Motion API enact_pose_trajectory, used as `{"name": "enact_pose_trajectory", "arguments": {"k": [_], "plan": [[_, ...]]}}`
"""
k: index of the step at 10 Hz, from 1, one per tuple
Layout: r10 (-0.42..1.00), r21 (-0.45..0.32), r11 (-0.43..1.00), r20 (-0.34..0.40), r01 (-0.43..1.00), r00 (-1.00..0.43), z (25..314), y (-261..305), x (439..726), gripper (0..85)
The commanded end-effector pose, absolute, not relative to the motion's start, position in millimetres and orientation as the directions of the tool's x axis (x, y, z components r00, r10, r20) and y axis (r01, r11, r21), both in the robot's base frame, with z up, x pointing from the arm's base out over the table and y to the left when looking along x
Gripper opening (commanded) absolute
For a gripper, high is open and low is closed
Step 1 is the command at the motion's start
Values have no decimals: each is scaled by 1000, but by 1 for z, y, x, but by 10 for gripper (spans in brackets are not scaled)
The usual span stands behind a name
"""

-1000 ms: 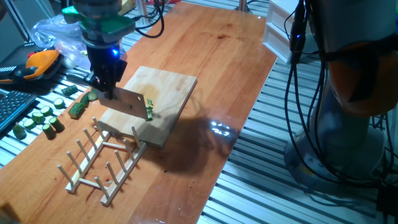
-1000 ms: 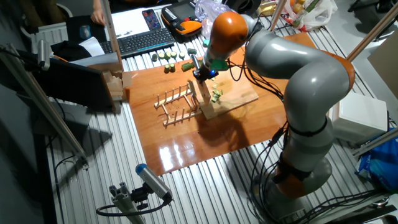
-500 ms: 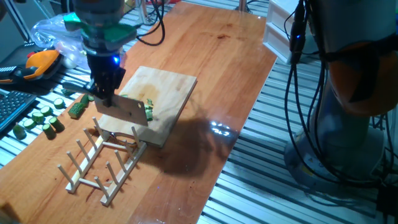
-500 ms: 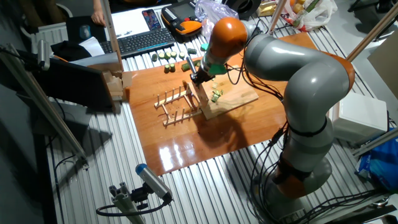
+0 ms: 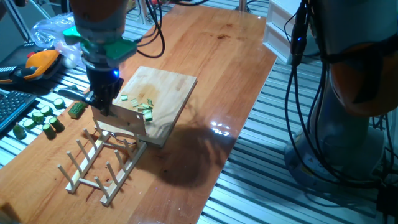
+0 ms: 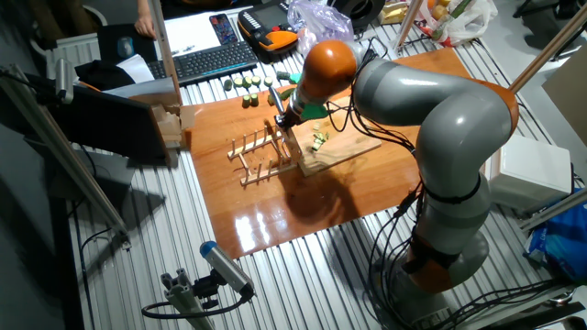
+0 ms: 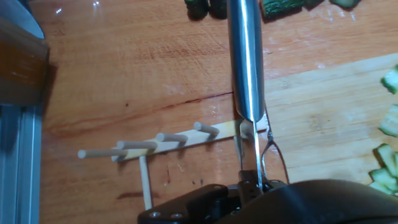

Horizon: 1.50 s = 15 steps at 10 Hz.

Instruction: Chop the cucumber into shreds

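Observation:
The cucumber lies as shreds (image 5: 143,108) on the wooden cutting board (image 5: 171,87): a few thin pale-green strips near the board's left-front part, also seen as shreds (image 6: 318,139) and at the right edge as shreds (image 7: 387,127). My gripper (image 5: 103,101) is shut on a knife's blade near the handle, and the flat steel knife blade (image 5: 122,119) hangs at the board's left edge, above the rack and left of the strips. In the hand view the knife (image 7: 246,68) shows edge-on, over the board's edge and the rack pegs. From the other side the gripper (image 6: 285,114) hides the handle.
A wooden peg rack (image 5: 102,158) lies just in front of the board, under the blade. Round cucumber slices (image 5: 38,117) and a longer dark green piece (image 5: 77,110) sit at the left. A keyboard (image 6: 204,60) and a plastic bag (image 5: 53,31) lie beyond.
My gripper has carried the knife left and toward the rack, off the cucumber. The strips, earlier partly behind the blade, now lie uncovered on the board.

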<state>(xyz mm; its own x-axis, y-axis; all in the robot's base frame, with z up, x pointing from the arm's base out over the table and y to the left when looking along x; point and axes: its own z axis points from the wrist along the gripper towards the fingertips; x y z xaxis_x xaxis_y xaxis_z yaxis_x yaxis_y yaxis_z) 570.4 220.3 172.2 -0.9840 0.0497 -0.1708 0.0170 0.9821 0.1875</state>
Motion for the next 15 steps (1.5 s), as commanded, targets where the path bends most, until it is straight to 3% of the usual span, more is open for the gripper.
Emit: {"name": "enact_pose_trajectory", "arguments": {"k": [1, 7, 11, 15], "plan": [[54, 190, 982, -174, 20, -983, 170, 222, 569, 0], [63, 164, 986, -215, 28, -975, 147, 233, 575, 0], [54, 127, 991, -149, 36, -987, 121, 237, 588, 0], [-33, 84, 995, -167, -48, -985, 111, 241, 590, 0]]}}
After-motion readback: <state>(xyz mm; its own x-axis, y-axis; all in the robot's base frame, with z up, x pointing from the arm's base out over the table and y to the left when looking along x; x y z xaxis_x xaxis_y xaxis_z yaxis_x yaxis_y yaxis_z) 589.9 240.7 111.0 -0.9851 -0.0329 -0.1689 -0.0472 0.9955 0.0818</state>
